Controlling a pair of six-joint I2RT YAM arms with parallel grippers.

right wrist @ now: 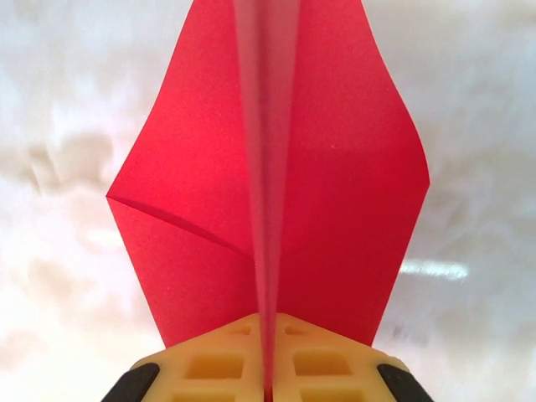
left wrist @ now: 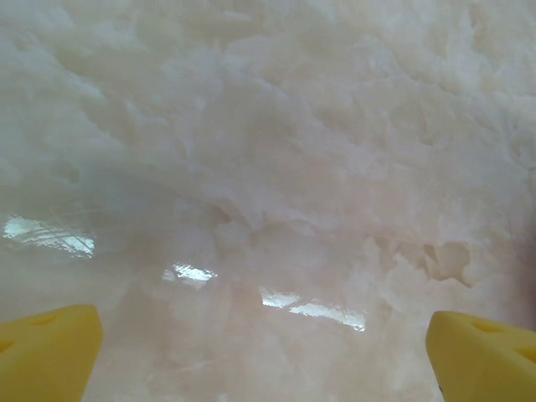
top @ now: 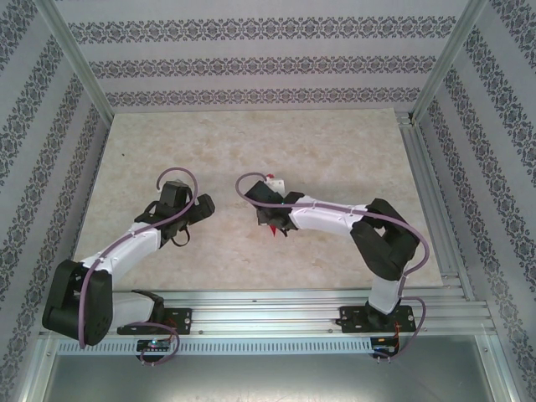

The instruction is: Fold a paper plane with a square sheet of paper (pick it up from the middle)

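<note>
Currently, the thin bright red folded sheet of paper (right wrist: 335, 209) is gripped by the right arm's yellow fingers (right wrist: 243, 343), which are clenched on its raised central crease. Its two creased wings are spread to either side beyond the fingertips, above the pale marbled bench (right wrist: 469, 126). The left arm's yellow fingers (left wrist: 50, 347) are released, spread wide over the bench, well apart from the paper.

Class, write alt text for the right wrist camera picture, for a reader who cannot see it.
The right gripper, at the bottom edge, is shut on the red paper at its central fold, which runs straight up. Red flaps spread left and right of it, over a pale marbled table.
</note>
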